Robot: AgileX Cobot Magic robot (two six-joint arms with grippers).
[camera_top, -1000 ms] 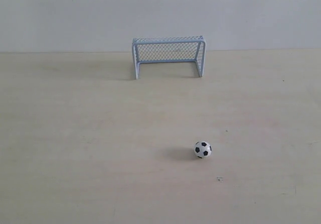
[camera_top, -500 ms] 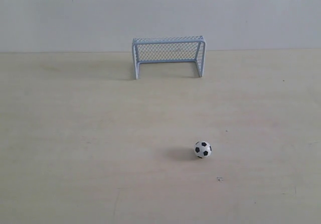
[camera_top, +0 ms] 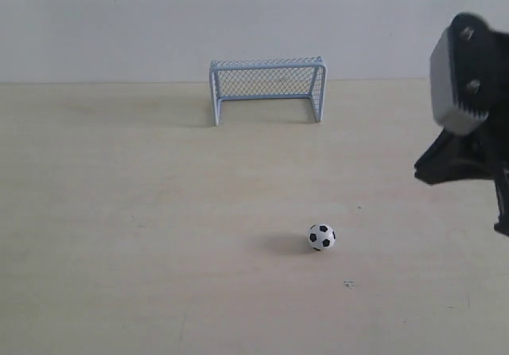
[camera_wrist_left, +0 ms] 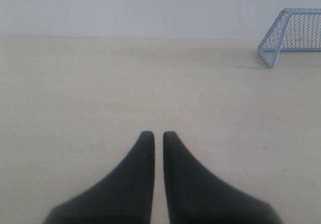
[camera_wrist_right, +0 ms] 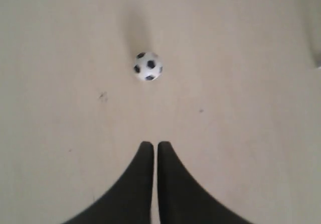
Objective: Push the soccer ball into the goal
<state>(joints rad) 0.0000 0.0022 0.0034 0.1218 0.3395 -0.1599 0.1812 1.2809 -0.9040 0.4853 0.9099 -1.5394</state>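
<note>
The soccer ball (camera_top: 322,236), white with black patches, rests on the pale table right of centre; the right wrist view shows the ball (camera_wrist_right: 148,66) ahead of my right gripper (camera_wrist_right: 154,144), apart from it. That gripper is shut with nothing in it. In the exterior view the right gripper shows at the right edge, raised above the table. The goal (camera_top: 267,88), a pale blue frame with mesh, stands at the table's far side, its mouth facing the ball. My left gripper (camera_wrist_left: 158,133) is shut and empty, with the goal (camera_wrist_left: 293,34) far off to one side.
The table (camera_top: 119,212) is a pale wooden surface with a few small dark specks (camera_top: 347,284) near the ball. A plain light wall (camera_top: 119,21) rises behind the goal.
The right arm has come into the exterior view at the right edge. The ball and the goal have not moved.
</note>
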